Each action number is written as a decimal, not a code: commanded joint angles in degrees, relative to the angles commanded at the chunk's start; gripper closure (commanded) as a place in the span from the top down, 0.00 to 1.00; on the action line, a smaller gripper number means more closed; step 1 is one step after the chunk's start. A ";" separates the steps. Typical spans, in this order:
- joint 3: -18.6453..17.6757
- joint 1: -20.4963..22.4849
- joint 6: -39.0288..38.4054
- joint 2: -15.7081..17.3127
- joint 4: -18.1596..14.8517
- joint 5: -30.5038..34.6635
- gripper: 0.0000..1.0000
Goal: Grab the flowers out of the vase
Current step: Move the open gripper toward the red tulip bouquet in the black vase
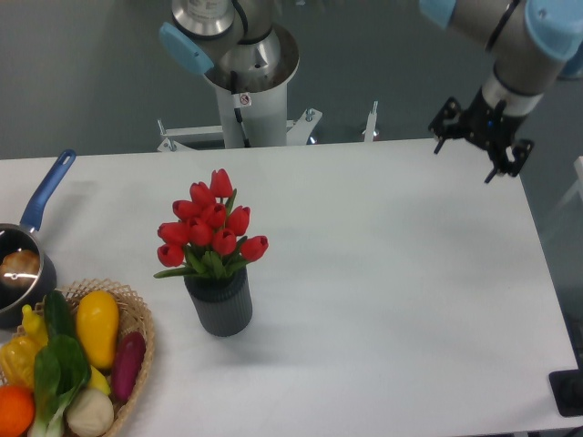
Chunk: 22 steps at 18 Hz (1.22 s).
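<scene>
Tulips [211, 228] stand upright in the vase [219, 306], red buds bunched above green leaves that spill over its round mouth. The vase, dark grey and ribbed, sits on the white desk [392, 273], left of the middle and towards the front edge. Just to its left lies a wicker basket [137, 360] of vegetables, and beyond that, at the desk's left edge, a saucepan [23, 264] with a blue handle. My gripper [481, 146] hangs well apart from all this, over the far right corner of the desk. My fingers are spread wide and hold nothing. My arm's base [244, 82] stands behind the desk's far edge.
</scene>
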 joint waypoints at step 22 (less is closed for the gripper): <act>-12.65 0.02 -0.09 7.29 5.01 -11.23 1.00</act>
